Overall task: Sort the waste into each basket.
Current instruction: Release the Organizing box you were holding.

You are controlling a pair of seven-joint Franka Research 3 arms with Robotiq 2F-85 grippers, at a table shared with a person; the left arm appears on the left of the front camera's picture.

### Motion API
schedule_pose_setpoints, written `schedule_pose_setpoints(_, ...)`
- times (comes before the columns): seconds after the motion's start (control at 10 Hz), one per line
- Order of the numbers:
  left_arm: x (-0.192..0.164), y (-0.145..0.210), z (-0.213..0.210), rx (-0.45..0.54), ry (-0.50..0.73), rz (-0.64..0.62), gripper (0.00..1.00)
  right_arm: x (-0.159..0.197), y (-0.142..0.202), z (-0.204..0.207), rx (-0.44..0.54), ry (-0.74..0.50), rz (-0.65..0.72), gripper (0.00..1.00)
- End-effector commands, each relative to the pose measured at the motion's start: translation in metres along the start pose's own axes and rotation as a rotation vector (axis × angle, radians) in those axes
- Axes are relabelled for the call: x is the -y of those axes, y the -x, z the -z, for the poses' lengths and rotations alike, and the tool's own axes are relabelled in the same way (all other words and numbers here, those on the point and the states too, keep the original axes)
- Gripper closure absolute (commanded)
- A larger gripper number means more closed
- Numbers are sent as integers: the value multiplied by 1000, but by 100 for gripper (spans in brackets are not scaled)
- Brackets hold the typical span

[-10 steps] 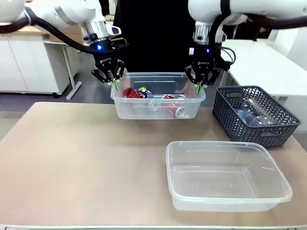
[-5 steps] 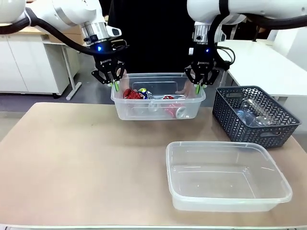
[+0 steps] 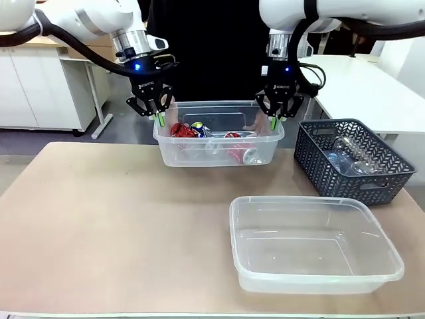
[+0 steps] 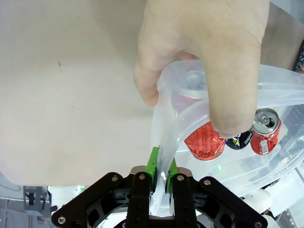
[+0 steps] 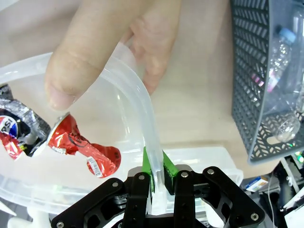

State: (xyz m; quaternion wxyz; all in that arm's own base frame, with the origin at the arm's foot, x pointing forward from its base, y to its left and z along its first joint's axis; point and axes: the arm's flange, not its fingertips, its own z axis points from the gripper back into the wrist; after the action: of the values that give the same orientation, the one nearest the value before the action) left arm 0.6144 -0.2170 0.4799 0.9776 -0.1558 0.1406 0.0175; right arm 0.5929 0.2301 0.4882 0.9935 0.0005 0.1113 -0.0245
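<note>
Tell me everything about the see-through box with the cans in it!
The far tub is clear, colourless plastic, rectangular, with rounded corners and a rolled rim. It is level at the far edge of the table, with red cans and a blue can inside. The left pincer pinches its rim at one end, the right pincer at the other. A person's hands grip the rim, one beside each pincer.
</note>
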Motion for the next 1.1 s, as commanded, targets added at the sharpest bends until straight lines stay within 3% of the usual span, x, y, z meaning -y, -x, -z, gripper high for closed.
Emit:
schedule_pose_setpoints(0.0,0,3,-2,-11,23,26,35,12,11,-18,101,-78,18,36)
schedule_pose_setpoints(0.1,1,6,-4,5,33,30,35,16,18,-25,162,-122,9,36)
schedule_pose_setpoints(0.2,2,9,-7,17,31,29,0,16,22,-27,184,-139,-9,0)
schedule_pose_setpoints(0.3,2,12,-9,30,26,36,31,15,24,-29,194,-147,-22,32)
schedule_pose_setpoints(0.4,2,14,-11,39,24,34,0,15,25,-31,213,-149,-27,0)
schedule_pose_setpoints(1.0,-4,30,-19,81,19,32,0,19,29,-37,240,-157,-25,0)
